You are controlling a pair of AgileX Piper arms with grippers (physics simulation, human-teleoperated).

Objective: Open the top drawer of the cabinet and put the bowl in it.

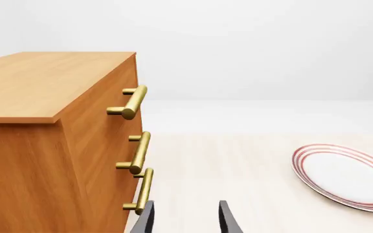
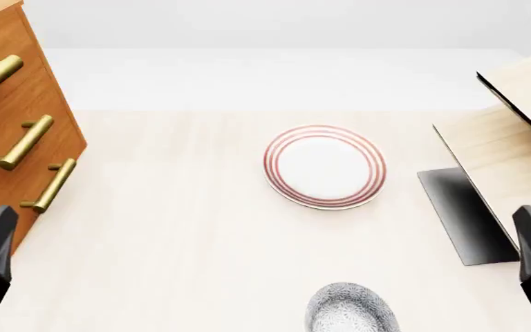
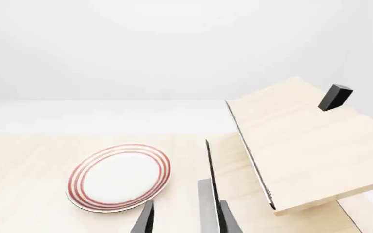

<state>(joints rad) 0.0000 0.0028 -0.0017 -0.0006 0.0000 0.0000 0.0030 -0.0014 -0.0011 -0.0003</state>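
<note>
Plate and pale shelf on the table

Red-ringed plate (image 2: 325, 166) lies flat mid-table (image 2: 182, 235); light-wood structure (image 2: 514, 138) stands at its three o'clock.

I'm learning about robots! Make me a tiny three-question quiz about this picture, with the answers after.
1. True or false: the top drawer of the cabinet is already open.
2. What lies in the table's middle: A) plate, B) cup, C) spoon?
3. Which thing lies at the near table edge between the left pincer and right pincer?

Key: 1 false; 2 A; 3 the bowl.
</note>
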